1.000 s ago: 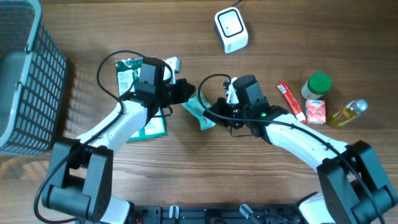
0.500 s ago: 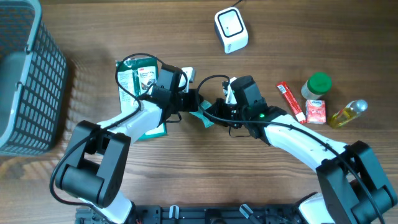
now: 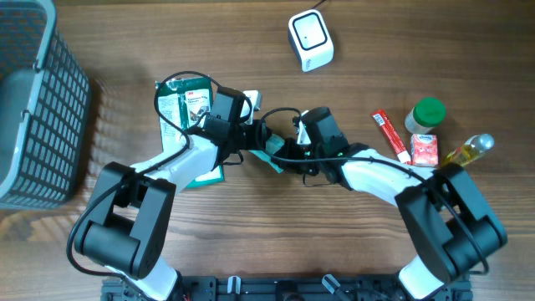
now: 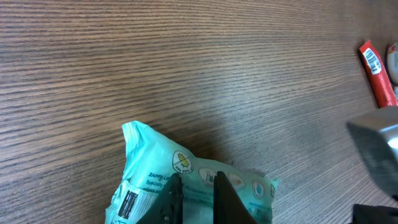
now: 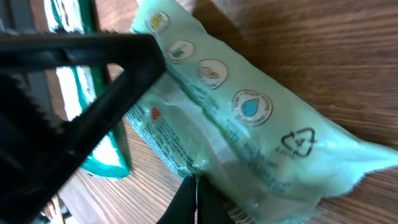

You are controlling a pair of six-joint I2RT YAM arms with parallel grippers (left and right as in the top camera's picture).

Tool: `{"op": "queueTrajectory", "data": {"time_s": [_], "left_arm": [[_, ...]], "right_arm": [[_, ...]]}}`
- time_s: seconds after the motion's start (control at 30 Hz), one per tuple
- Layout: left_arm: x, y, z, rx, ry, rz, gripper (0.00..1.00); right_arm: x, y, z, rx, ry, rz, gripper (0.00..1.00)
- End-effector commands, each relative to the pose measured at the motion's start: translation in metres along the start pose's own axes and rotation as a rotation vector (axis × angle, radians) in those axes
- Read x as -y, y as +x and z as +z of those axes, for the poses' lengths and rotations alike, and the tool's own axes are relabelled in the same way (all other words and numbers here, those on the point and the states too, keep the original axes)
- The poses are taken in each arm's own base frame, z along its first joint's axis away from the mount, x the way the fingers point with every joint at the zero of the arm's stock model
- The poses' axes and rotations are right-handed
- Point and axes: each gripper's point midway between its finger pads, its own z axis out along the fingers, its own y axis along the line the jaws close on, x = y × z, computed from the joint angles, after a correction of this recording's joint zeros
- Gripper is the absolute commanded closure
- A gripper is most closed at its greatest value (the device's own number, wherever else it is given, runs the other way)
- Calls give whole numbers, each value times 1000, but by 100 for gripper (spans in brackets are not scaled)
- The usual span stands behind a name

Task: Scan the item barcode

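The left gripper (image 4: 194, 182) and right gripper (image 5: 195, 186) each pinch an edge of the pouch (image 4: 186, 165), probably a handover so its barcode (image 4: 129, 203) can face the scanner (image 3: 310, 39).

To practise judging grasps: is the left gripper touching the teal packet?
Touching. The left wrist view shows the teal packet pinched between the two fingers of the left gripper.
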Motion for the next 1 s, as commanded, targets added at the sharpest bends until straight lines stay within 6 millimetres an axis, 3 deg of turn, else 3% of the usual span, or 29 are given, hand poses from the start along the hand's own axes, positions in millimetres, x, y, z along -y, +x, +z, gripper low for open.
{"op": "queueTrajectory", "data": {"time_s": [0.0,0.1,0.37,0.53,0.63,0.77,0.97], "left_arm": [[-11,1,3,2,-49,13,90],[-18,0,2,15,-89,12,90],[-19,-18,-3,84,-97,22,94],[-2,-36,-46,133,-29,11,93],[-9,-27,-62,97,-52,-27,91],[1,-9,-52,7,39,-68,91],[-16,9,-24,-68,20,-143,91]], "right_arm": [[36,18,23,-72,94,-15,95],[48,30,25,-119,127,46,96],[42,31,23,-127,104,33,96],[42,31,23,-126,104,31,96],[44,28,23,-113,118,31,96],[44,28,23,-109,119,31,96],[44,27,23,-108,118,30,96]]}}
